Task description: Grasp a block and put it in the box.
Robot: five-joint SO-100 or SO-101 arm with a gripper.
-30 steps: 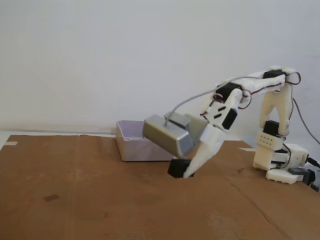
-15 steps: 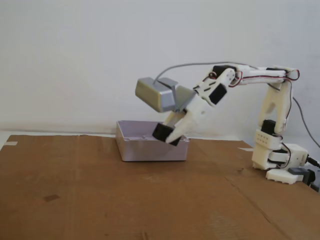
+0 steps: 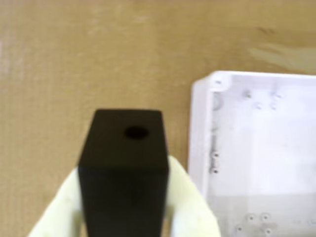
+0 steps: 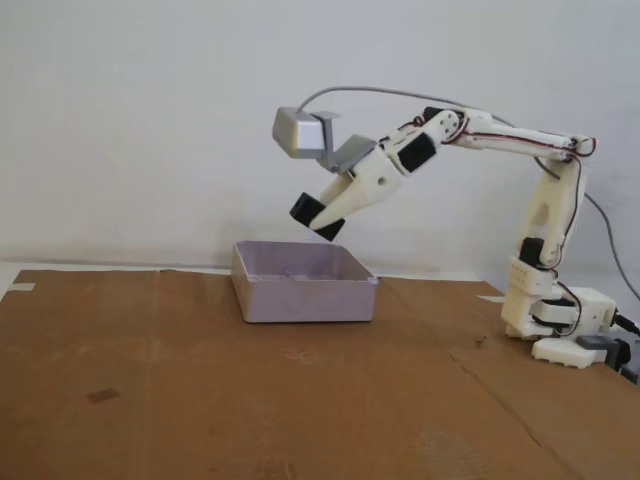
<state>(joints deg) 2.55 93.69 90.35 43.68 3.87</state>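
The matte black block (image 4: pixel 312 215) hangs in the air above the box (image 4: pixel 303 297), held between the white fingers of my gripper (image 4: pixel 322 222), which is shut on it. In the wrist view the block (image 3: pixel 124 168) fills the lower middle, with a round hole in its end face and pale fingers (image 3: pixel 185 197) on both sides. The pale lilac-grey box (image 3: pixel 200 128) lies to its right there, its floor bare.
A shiny grey camera module (image 4: pixel 298 131) with a grey cable rides on the wrist. The arm's white base (image 4: pixel 560 320) stands at the right on the brown cardboard sheet (image 4: pixel 200 400). A white wall closes the back.
The arm has lifted the block from the cardboard beside the box, carried it up and left, and now holds it higher above the box.
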